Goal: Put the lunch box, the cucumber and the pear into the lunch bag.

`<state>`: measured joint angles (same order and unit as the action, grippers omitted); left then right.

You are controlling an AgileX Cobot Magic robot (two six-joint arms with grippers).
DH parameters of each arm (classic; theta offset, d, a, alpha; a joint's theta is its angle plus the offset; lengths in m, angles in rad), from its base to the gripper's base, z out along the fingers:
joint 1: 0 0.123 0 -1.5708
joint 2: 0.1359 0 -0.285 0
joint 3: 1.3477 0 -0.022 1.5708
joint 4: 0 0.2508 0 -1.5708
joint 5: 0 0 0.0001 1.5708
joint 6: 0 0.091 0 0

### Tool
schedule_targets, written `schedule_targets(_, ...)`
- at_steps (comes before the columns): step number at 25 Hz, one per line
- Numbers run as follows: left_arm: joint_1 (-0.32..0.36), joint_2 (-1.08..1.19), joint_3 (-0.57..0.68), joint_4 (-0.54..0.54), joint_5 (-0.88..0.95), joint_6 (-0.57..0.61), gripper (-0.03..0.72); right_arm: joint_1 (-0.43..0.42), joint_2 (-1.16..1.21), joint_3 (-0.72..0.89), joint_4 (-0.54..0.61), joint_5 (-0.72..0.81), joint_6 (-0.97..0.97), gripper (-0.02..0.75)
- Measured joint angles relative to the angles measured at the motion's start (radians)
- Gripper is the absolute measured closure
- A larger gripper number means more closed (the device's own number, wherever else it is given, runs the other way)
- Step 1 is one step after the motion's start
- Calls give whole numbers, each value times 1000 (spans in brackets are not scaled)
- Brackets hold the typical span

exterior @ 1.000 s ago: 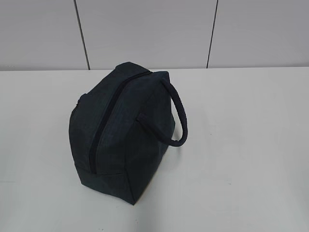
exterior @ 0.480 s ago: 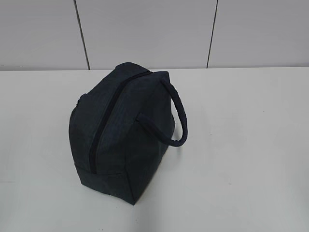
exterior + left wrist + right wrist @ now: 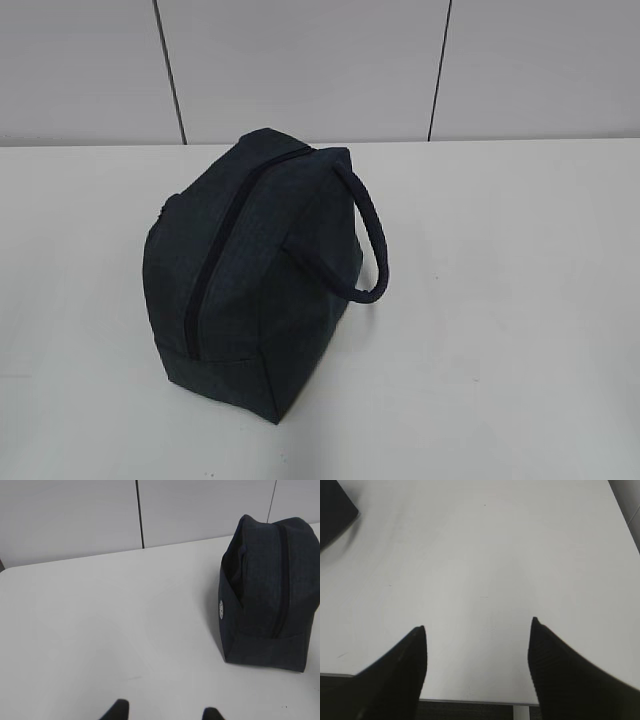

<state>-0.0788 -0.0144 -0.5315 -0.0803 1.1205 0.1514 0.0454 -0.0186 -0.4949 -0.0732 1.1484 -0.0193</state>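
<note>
The dark navy lunch bag (image 3: 255,270) stands on the white table with its top zipper (image 3: 215,255) closed and its thick loop handle (image 3: 368,240) hanging to the right. The left wrist view shows the same lunch bag (image 3: 270,592) at the right, well ahead of my left gripper (image 3: 165,711), whose two black tips stand apart with only table between them. My right gripper (image 3: 477,625) is wide open over bare table near the front edge; a corner of the lunch bag (image 3: 335,512) shows at top left. The lunch box, the cucumber and the pear are out of view. Neither gripper appears in the exterior view.
The white table (image 3: 500,300) runs back to a grey panelled wall (image 3: 300,65). Its front edge (image 3: 470,700) shows just below my right gripper's fingers, with dark floor beyond.
</note>
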Motion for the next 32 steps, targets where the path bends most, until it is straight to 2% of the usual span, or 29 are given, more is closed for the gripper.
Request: schedule_targets(32, 0, 0, 0, 0, 0, 0, 412, 0, 0, 0, 0, 0, 0, 241)
